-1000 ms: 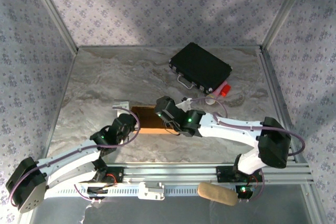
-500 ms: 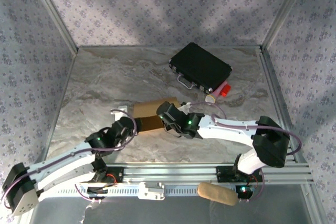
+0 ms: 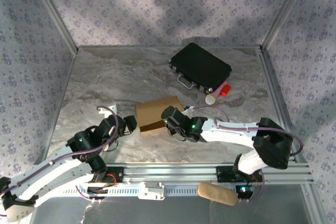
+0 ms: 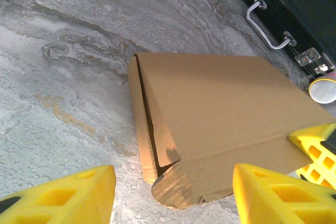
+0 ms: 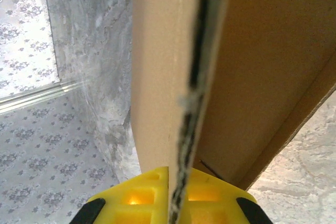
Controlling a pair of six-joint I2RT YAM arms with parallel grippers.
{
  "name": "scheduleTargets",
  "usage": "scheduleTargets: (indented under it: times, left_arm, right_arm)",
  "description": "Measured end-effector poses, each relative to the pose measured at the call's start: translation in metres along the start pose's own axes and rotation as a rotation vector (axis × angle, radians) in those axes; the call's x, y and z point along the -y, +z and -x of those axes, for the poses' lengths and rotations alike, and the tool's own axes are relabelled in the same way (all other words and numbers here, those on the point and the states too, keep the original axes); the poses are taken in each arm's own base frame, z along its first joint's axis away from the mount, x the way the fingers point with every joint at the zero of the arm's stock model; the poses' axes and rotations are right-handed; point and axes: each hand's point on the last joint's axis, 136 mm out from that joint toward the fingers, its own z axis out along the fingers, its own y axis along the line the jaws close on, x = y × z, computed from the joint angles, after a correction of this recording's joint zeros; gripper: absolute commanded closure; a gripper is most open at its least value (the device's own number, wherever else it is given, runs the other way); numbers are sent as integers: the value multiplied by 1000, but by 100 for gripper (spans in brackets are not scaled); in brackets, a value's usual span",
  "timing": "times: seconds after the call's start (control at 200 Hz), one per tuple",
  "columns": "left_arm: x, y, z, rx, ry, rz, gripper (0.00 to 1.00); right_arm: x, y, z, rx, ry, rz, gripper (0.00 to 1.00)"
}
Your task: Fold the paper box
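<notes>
Right gripper [image 5: 170, 182]: yellow fingers pressed together on the edge of one tan-brown kraft cardboard panel, which runs up between them in the right wrist view. From above, this gripper [image 3: 169, 120] meets the near right corner of the plain tan-brown kraft cardboard paper box [image 3: 156, 109].

Left gripper [image 4: 170, 192]: yellow jaws apart, nothing between them, facing the box's near left corner and close to it without touching. From above it sits [image 3: 128, 123] just left of the box.

Paper box [image 4: 220, 103]: a shallow rectangular body with a broad flat panel lying over its top. It rests near the middle of the table, slightly toward the arms, between the two grippers.

Progress, as a judgement: the body looks largely formed. A dark gap shows along the left side seam, and a rounded flap juts out loose at the near corner. Tucking that flap and closing the side appear to be what is left.

Surface: grey marbled tabletop [image 3: 105, 77]. A black rectangular case with a metal handle [image 3: 200, 66] lies well apart at the far right, with a small pale round-headed object [image 3: 211, 98] just beside it.

Room: walls in grey floral-patterned paper [image 3: 157, 3], aluminium corner posts [image 3: 52, 11], and a slotted aluminium rail [image 3: 173, 174] along the near edge, bearing a tan oblong pad [image 3: 216, 193].
</notes>
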Motion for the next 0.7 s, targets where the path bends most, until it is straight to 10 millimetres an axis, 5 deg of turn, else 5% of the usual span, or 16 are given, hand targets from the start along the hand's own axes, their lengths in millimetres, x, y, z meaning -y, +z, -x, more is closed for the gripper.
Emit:
scheduleTargets:
  times: [0.245, 0.6, 0.7]
  left_arm:
    - [-2, 23, 6, -44, -93, 20, 48]
    - [-9, 73, -41, -213, -169, 2, 59]
    - [-9, 79, -48, -236, -182, -7, 60]
  right_arm:
    - [5, 3, 3, -8, -25, -16, 96]
    - [25, 15, 7, -22, -78, -68, 92]
    - [26, 16, 7, -27, -88, -75, 79]
